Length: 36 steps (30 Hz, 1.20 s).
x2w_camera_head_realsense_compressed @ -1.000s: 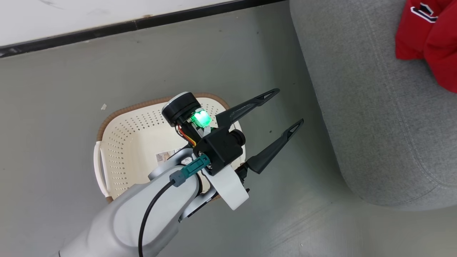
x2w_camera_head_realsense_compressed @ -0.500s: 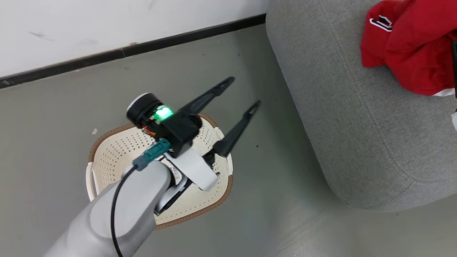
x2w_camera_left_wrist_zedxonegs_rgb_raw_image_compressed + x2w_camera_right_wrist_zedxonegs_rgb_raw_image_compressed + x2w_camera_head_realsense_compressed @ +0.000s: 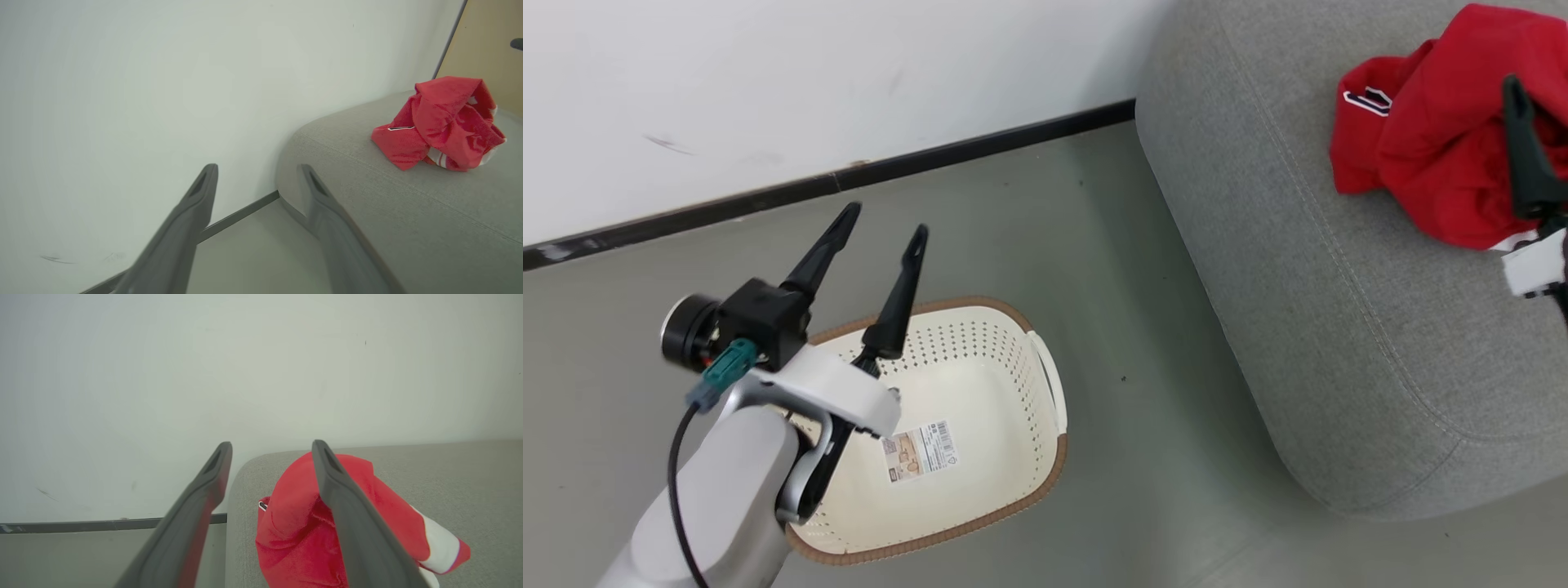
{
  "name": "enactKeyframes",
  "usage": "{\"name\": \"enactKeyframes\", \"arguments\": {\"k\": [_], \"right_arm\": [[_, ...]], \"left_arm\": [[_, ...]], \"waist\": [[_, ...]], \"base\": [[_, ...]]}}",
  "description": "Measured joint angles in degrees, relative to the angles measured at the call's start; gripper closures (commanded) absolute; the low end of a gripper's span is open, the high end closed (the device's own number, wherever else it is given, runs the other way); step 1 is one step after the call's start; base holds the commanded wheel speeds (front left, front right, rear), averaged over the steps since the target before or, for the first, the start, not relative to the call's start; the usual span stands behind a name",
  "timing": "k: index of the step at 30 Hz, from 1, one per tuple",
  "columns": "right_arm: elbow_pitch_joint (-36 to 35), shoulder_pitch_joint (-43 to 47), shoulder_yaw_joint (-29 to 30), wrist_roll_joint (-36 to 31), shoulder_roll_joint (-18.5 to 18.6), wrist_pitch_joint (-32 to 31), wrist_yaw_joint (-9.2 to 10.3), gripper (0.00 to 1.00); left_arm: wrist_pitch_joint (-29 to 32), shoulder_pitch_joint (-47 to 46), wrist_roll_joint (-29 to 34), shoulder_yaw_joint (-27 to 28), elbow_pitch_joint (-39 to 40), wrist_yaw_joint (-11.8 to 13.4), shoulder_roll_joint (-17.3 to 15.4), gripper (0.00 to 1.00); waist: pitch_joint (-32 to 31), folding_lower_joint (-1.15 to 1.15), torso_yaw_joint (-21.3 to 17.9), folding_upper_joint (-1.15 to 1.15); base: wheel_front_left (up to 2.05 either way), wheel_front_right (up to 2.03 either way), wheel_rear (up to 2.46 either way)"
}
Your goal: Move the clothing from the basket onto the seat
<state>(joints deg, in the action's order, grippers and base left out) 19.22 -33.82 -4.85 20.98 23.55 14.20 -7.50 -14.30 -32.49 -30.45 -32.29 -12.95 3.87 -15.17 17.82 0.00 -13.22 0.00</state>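
Head view, clothing [image 3: 1421, 155] heaped on seat [image 3: 1298, 310], right pincer [image 3: 272, 446] spread empty over it, left pincer [image 3: 886, 219] spread near basket [image 3: 980, 343].

**Layout.** The basket [image 3: 980, 351] stands on the floor [image 3: 1143, 269], beneath and to the right of the left gripper [image 3: 885, 220]. A paper label [image 3: 919, 449] lies on the basket's inner bottom. Ahead of this gripper run the baseboard [image 3: 849, 175] and the wall [image 3: 768, 82]. The sofa [image 3: 1307, 327] stands well to the gripper's right, apart from the basket. The clothing [image 3: 1421, 155] lies heaped on the sofa, just ahead of and below the right gripper [image 3: 272, 444].
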Motion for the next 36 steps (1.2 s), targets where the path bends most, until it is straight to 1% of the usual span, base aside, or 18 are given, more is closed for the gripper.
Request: {"name": "enactKeyframes", "arguments": {"k": [4, 9, 13, 16, 19, 24, 31, 36], "right_arm": [[-0.58, 0.87, -1.56, -1.65, -1.93, 0.00, 0.00, 0.00], [-1.16, 2.26, -2.74, -3.16, -4.27, 0.00, 0.00, 0.00], [-1.31, 4.21, -2.74, -4.52, -6.10, 0.00, 0.00, 0.00], [-1.24, 5.86, -2.61, -5.63, -7.80, 0.00, 0.00, 0.00], [-1.04, 7.69, -2.74, -6.37, -9.80, 0.00, 0.00, 0.00], [-0.33, 11.27, -3.47, -7.12, -12.76, 0.00, 0.00, 0.00], [-0.25, 16.61, -3.34, -10.21, -14.72, 0.00, 0.00, 0.00], [-1.58, 21.04, -1.24, -11.85, -16.41, 0.00, 0.00, 0.00]], "left_arm": [[-0.15, 4.04, -1.67, 3.38, -0.24, 2.22, -0.43, 0.00], [-0.15, 8.72, -1.58, 7.97, 0.90, 4.91, -1.15, 0.00], [-0.15, 11.23, -0.64, 11.04, 2.93, 6.89, -0.86, 0.00], [-0.15, 13.57, 0.68, 12.27, 3.64, 8.12, -0.59, 0.00], [-0.15, 16.31, 1.33, 13.47, 4.12, 9.51, 0.49, 0.00], [-0.15, 20.07, 1.42, 13.63, 4.88, 10.10, 2.53, 0.00], [-0.15, 24.15, 2.46, 14.02, 5.55, 10.71, 4.27, 0.00], [-0.15, 26.92, 4.47, 14.22, 5.56, 11.91, 4.76, 0.00]], "waist": [[-1.63, 0.00, 1.00, 0.00], [-3.70, 0.00, 2.46, 0.00], [-5.38, 0.00, 3.71, 0.00], [-6.68, 0.00, 4.64, 0.00], [-8.02, 0.00, 5.52, 0.00], [-10.27, 0.00, 6.90, 0.00], [-13.21, 0.00, 8.62, 0.00], [-15.09, 0.00, 9.62, 0.00]], "base": [[0.00, 0.00, 0.00], [0.00, 0.00, 0.00], [0.00, 0.00, 0.00], [0.00, 0.00, 0.00], [0.00, 0.00, 0.00], [0.00, 0.00, 0.00], [0.00, 0.00, 0.00], [0.00, 0.00, 0.00]]}}
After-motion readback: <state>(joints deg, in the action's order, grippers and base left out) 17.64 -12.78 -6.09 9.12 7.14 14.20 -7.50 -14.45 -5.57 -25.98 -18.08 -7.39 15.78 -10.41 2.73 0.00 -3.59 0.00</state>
